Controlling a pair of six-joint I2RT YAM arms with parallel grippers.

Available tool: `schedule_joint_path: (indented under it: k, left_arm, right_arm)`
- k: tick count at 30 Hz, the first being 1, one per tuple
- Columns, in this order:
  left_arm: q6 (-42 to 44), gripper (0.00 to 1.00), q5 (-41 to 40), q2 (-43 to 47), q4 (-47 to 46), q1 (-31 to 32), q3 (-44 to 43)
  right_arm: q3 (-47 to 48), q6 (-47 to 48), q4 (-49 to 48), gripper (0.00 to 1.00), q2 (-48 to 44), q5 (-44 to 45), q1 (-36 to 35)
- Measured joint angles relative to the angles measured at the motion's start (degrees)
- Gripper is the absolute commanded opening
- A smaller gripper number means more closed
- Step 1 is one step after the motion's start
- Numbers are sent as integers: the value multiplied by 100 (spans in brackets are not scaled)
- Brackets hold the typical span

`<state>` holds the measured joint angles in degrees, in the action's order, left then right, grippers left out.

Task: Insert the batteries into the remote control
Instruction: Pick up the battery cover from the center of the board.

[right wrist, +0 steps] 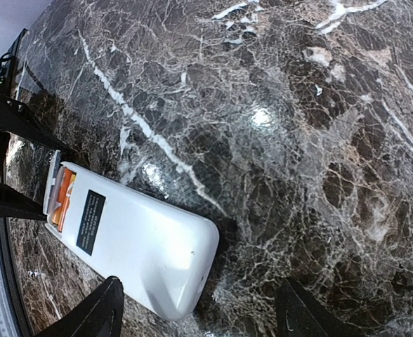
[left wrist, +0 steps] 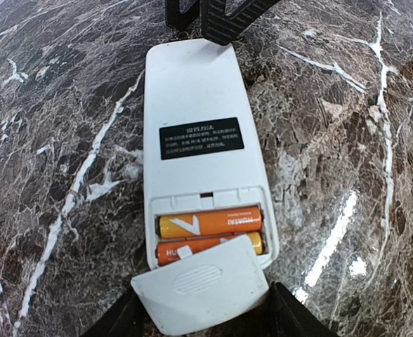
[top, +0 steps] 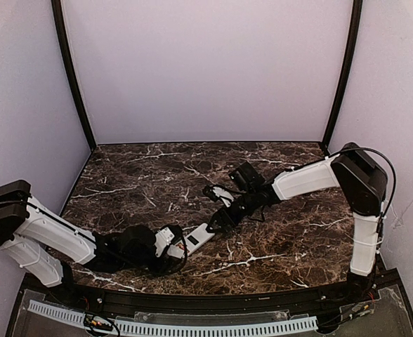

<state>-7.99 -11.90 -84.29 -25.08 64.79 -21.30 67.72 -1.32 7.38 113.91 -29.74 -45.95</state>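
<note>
The batteries (left wrist: 210,225) are sitting side by side in the recess at one end of the remote control (left wrist: 203,91), which is lying back-up on the counter (left wrist: 52,140) near its middle, between the two arms. Loading proper is looking done, so the step in hand is most likely closing the compartment. The left claw (left wrist: 199,319) is gripping the small white cover (left wrist: 199,284) by its two side edges. It is holding the cover tilted and slightly crooked over the recess, so that part of the nearer battery is hiding under it while the other is showing in full. The right claw (right wrist: 199,316) is standing wide, straddling the remote's far end, with one finger just beside the casing and the other apart from it. Whether it is pressing on the remote I cannot tell. The next move is probably calling for the cover to be squared with the casing, laid flat and slid toward the black label (left wrist: 201,137) until it is seating in the recess, with the right claw bracing the far end against that push. The cover's leading edge is lying askew to the recess rim, so it is risking a jam. Only dark marble is showing along both long sides of the remote, giving sideways room. The tight direction is lengthwise, where the two claws are facing each other.
</note>
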Motion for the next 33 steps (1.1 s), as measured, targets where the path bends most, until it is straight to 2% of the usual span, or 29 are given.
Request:
schedule_joint_path:
  k: [6,9,11,20,26,33]
  left_arm:
    - [-44,57,-105,-26,-15,0,-11]
    - [-61,66,-114,-24,-15,0,-11]
    - [-72,66,-103,-24,-17,0,-11]
    - [-118,49,-52,-28,-20,0,-11]
    - [-120,45,-59,4,92,2,-44]
    - [-101,46,-46,304,737,81,-470]
  right_arm:
    - [26,17,28,73,2,92,-26]
    - [42,17,39,73,11,109,-31]
    - [59,20,39,73,26,114,-31]
    - [74,24,39,73,39,118,-31]
    - [74,37,39,72,42,120,-31]
    - [87,37,55,72,42,129,-31]
